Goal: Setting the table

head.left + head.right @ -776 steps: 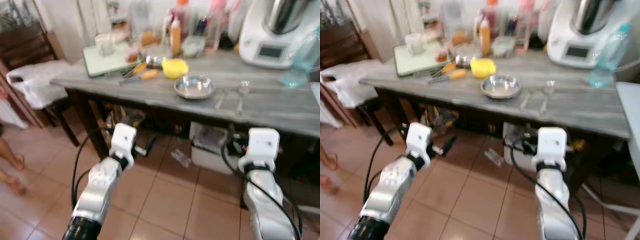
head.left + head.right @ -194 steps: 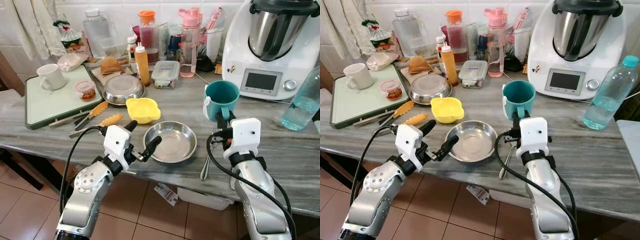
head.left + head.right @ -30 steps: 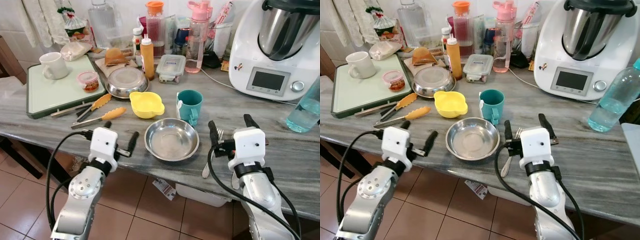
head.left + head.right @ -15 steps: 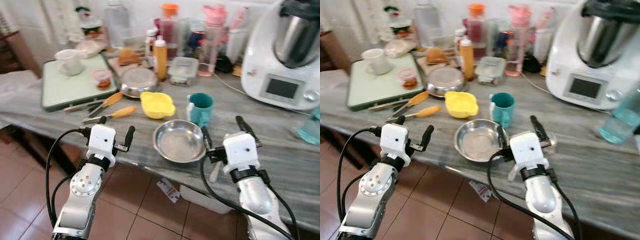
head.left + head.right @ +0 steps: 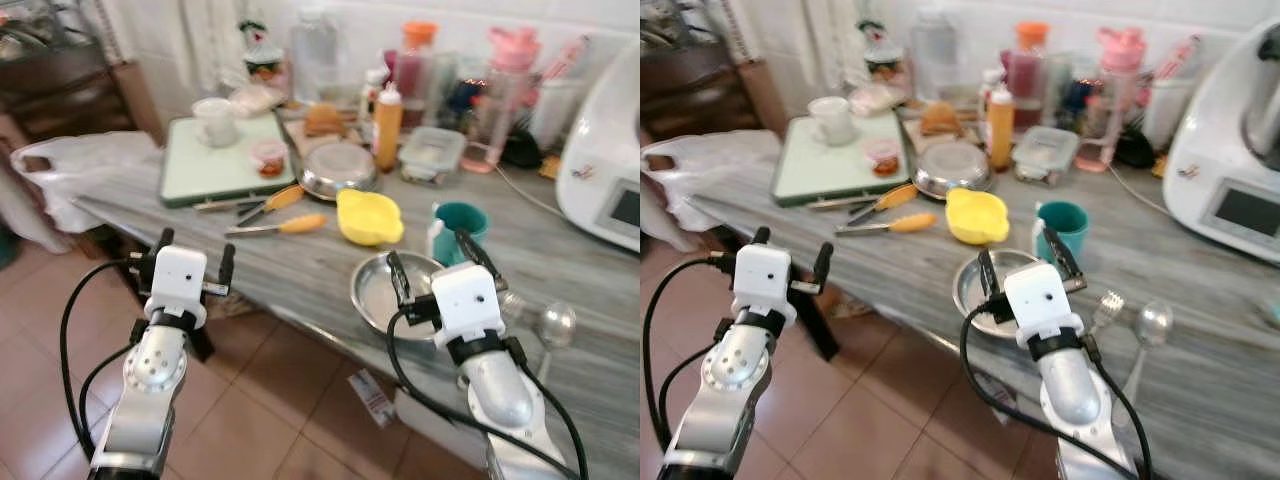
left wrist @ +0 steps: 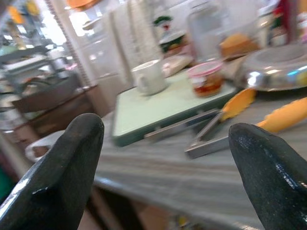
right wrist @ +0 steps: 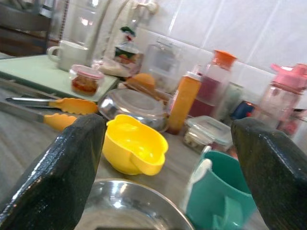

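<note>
Two grippers hover with fingers spread wide, holding nothing. Right gripper (image 5: 432, 268) hangs over the steel bowl (image 5: 378, 292) at the near table edge (image 5: 300, 320), teal mug (image 5: 459, 226) just beyond it; spoon (image 5: 549, 333) and fork (image 5: 1106, 304) lie to the right. Left gripper (image 5: 192, 257) floats off the table's near-left edge.

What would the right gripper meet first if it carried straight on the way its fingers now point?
Probably the yellow bowl or teal mug just ahead of the open right gripper; the steel bowl lies below its path. How high the fingers ride above the bowl is unclear.
</note>
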Robot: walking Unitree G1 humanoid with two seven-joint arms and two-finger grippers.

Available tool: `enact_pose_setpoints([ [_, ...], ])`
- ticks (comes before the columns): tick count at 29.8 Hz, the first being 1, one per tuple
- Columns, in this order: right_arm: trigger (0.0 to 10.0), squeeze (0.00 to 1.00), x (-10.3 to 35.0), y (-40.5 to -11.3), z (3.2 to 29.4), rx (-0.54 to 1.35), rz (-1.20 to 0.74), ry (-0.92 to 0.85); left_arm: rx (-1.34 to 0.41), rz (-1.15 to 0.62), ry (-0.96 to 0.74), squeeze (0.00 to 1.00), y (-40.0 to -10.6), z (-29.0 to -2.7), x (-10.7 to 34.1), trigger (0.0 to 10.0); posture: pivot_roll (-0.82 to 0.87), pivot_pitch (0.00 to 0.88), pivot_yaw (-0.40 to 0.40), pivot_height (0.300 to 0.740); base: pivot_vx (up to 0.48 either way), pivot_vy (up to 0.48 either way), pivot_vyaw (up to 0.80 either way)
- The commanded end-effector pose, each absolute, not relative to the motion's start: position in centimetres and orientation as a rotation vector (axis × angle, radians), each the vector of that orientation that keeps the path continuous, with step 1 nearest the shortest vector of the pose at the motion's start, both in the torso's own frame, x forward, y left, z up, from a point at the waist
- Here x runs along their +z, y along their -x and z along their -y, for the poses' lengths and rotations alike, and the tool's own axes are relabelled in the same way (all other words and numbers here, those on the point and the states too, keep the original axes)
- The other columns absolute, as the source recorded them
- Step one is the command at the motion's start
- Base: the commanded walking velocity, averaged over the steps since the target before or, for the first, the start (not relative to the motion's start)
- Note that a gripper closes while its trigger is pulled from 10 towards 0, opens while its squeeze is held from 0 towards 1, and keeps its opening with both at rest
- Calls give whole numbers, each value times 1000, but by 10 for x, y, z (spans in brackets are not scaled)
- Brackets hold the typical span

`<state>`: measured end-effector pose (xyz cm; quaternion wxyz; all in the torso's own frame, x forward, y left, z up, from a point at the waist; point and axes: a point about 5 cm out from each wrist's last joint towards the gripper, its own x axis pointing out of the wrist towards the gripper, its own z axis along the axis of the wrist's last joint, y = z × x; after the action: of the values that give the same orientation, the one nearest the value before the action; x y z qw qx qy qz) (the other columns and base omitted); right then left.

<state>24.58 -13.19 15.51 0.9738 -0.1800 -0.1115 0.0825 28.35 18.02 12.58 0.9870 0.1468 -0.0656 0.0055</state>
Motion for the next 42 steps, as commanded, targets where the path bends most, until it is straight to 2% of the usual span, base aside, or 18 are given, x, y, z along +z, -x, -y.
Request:
enact_pose_setpoints([
  [1,10000,1000,158,-247,129,178,239,356,35,117,-306,0,-285,-184,125,10000,-63,0,44,740,0,0,800],
  [12,10000,1000,158,-251,125,189,244,353,37,128,-298,0,-288,-178,127,10000,-59,0,51,740,0,0,800],
  [24,10000,1000,157,-254,117,221,254,345,123,119,-316,0,-290,-185,127,10000,-45,0,52,740,0,0,800],
  [35,10000,1000,154,-259,109,272,250,324,170,90,-308,0,-281,-192,121,10000,7,0,4,740,0,0,800],
  [38,10000,1000,154,-261,109,281,249,322,183,81,-301,0,-279,-195,120,10000,19,0,-2,740,0,0,0],
  [39,10000,992,154,-263,110,281,248,321,186,77,-298,0,-278,-195,119,10000,21,0,-2,740,0,0,0],
  [40,10000,878,154,-264,111,278,246,317,188,74,-295,0,-278,-196,119,10000,22,0,-2,740,0,0,0],
  [41,10000,878,154,-264,111,278,246,317,188,74,-295,0,-278,-196,119,10000,22,0,-2,740,0,0,0],
  [42,10000,831,154,-265,112,274,245,312,184,68,-297,0,-278,-197,118,10000,22,0,0,740,0,0,0],
])
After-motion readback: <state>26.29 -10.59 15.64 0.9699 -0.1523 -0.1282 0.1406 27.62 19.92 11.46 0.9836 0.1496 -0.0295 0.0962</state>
